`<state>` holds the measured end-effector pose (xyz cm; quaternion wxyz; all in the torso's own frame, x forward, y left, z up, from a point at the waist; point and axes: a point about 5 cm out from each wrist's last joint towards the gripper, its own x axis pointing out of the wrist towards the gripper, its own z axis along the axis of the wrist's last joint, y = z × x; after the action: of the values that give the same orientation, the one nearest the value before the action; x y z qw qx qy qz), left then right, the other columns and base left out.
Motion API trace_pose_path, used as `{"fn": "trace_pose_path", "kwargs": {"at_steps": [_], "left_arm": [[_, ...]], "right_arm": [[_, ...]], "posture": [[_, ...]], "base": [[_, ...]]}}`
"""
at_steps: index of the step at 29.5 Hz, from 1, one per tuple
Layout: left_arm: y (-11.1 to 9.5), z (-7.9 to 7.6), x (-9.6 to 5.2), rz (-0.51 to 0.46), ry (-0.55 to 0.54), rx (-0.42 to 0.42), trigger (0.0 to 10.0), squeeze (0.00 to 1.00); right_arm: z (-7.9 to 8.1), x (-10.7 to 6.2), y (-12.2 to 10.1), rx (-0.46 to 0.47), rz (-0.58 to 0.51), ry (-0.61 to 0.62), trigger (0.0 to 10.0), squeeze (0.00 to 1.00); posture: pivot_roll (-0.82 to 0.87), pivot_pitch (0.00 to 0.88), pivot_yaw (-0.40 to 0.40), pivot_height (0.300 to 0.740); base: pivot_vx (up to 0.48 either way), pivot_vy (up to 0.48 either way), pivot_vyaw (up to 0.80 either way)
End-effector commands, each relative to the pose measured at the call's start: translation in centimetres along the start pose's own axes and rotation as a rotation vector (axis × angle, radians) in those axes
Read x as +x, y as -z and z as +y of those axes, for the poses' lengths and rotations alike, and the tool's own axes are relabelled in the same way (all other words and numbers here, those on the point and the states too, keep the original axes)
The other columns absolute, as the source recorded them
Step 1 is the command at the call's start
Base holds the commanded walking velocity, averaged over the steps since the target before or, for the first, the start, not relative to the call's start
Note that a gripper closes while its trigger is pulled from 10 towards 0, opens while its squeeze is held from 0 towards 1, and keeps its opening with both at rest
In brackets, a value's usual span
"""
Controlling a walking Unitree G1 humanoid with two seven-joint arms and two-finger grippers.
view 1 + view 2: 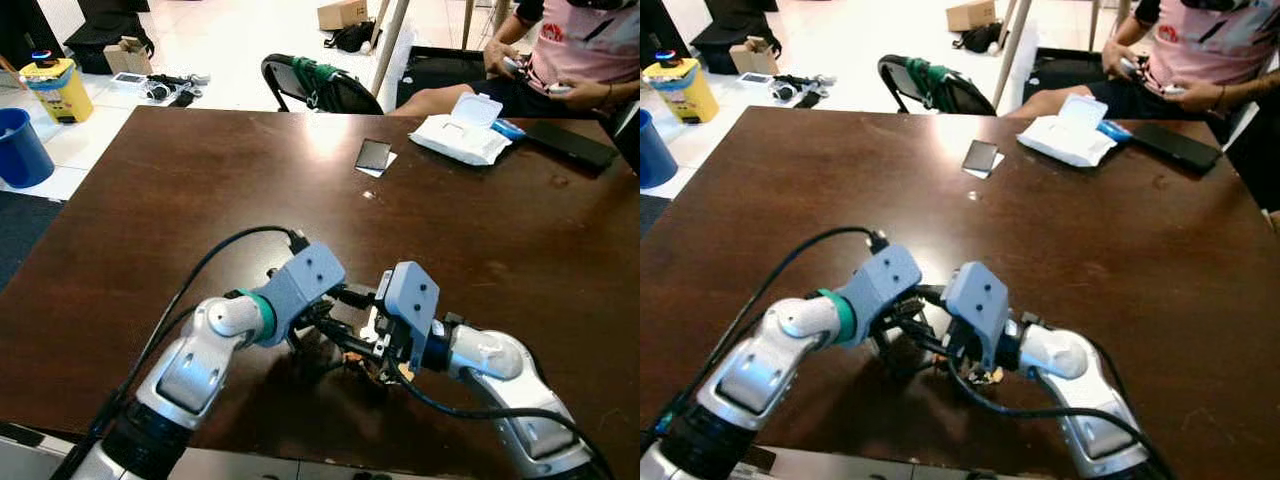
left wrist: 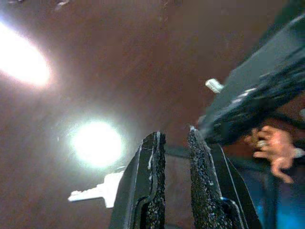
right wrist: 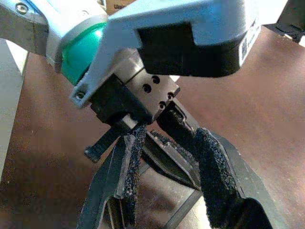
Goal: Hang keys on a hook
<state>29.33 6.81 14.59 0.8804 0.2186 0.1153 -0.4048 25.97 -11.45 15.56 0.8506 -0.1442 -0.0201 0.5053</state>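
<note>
Left gripper point(image 1: 322, 335) and right gripper point(image 1: 362, 352) met near table point(image 1: 200, 180) edge; key point(image 2: 95, 191) beside left fingers point(image 2: 147, 191); grip states unclear.

Premises present as a lived-in domestic or informal work room: dark wooden table point(image 1: 180, 190) on pale tiled floor point(image 1: 210, 50), seated person point(image 1: 560, 60), wet-wipes pack point(image 1: 462, 130), cardboard boxes point(image 1: 342, 14), blue bucket point(image 1: 20, 148), folding chair point(image 1: 315, 88), scattered bags.

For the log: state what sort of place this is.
Probably a lived-in home or workroom: a dark wooden table holding a wipes pack, a tiled floor with a blue bucket, a seated person.
</note>
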Motion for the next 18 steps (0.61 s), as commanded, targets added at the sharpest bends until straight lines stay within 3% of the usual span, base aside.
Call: {"fn": "trace_pose_path", "kwargs": {"at_steps": [1,8,10,12,14,16,18], "left_arm": [[0.3,-0.2,-0.4,0.002,0.015,-0.028,10.0,0.00],[-0.4,-0.6,-1.6,-0.037,0.070,-0.102,10.0,0.00],[1.5,0.3,-2.0,0.086,-0.036,-0.308,10.0,0.00],[1.5,0.3,-2.0,0.086,-0.036,-0.308,10.0,0.00],[3.6,1.5,-2.5,0.205,-0.182,-0.496,10.0,0.00],[3.6,1.5,-2.5,0.205,-0.182,-0.496,10.0,0.00],[4.7,2.1,-3.0,0.263,-0.280,-0.558,10.0,0.00]], "right_arm": [[0.2,0.1,-0.2,-0.004,-0.013,-0.015,10.0,0.00],[0.2,0.1,-0.2,-0.006,-0.013,-0.012,10.0,0.00],[0.2,0.1,-0.3,-0.006,-0.013,-0.013,10.0,0.00],[0.2,0.1,-0.3,-0.006,-0.013,-0.013,10.0,0.00],[0.2,0.2,-0.3,-0.007,-0.016,-0.015,10.0,0.00],[0.2,0.2,-0.3,-0.007,-0.016,-0.015,10.0,0.00],[0.2,0.3,-0.3,-0.009,-0.017,-0.018,10.0,0.00]], "posture": [[0.10,0.036,0.137,0.740],[0.10,0.036,0.137,0.740],[0.11,0.034,0.136,0.740],[0.11,0.034,0.136,0.740],[0.11,0.033,0.134,0.740],[0.11,0.033,0.134,0.740],[0.12,0.032,0.132,0.740]], "base": [[0.000,0.000,0.00],[0.000,0.000,0.00],[0.000,0.000,0.00],[0.000,0.000,0.00],[0.000,0.000,0.00],[0.000,0.000,0.00],[0.000,0.000,0.00]]}}
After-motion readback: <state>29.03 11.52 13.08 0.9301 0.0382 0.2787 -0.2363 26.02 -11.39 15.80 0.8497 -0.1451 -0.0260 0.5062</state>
